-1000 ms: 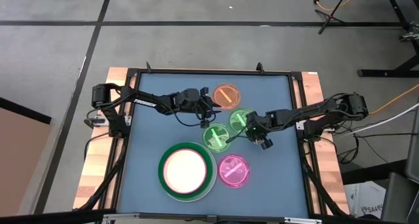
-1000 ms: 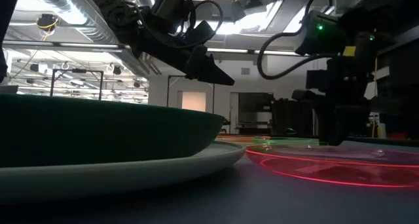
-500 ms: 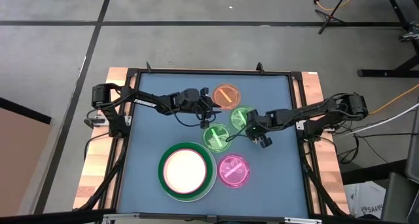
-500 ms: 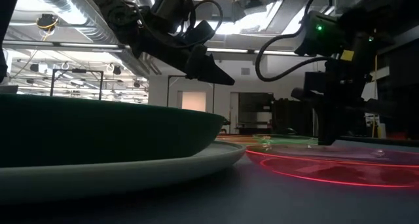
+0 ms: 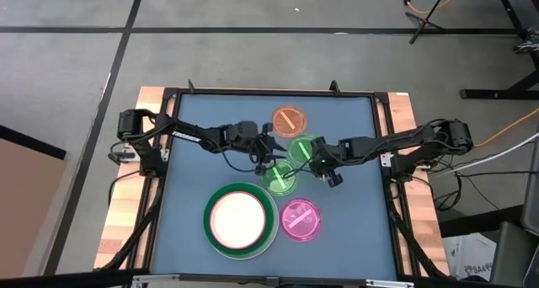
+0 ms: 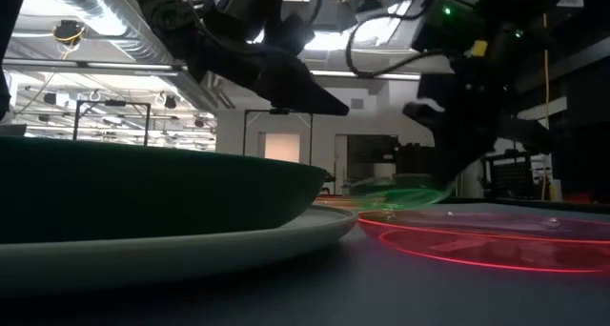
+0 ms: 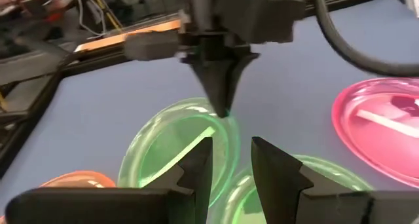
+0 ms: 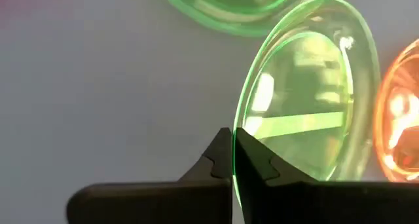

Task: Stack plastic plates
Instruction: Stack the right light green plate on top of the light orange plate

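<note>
Nearby, we see the orange plate (image 5: 290, 120) toward the tabletop's (image 5: 194, 128) far edge, the pink plate (image 5: 301, 220) near the front edge, and a white plate (image 5: 238, 220) nested in a dark green plate (image 5: 268, 237) at the front left. A second green plate (image 5: 280, 178) lies flat at the centre, just beside the raised one. Our right hand (image 8: 233, 160) is pinched tight on the rim of the green plate (image 8: 308, 112), translucent with a bright bar across it, tilted up off the tabletop near the middle, close to the orange one. Our left hand (image 7: 230, 160) hovers right over it, fingers slightly parted, holding nothing, crowding the space above.
</note>
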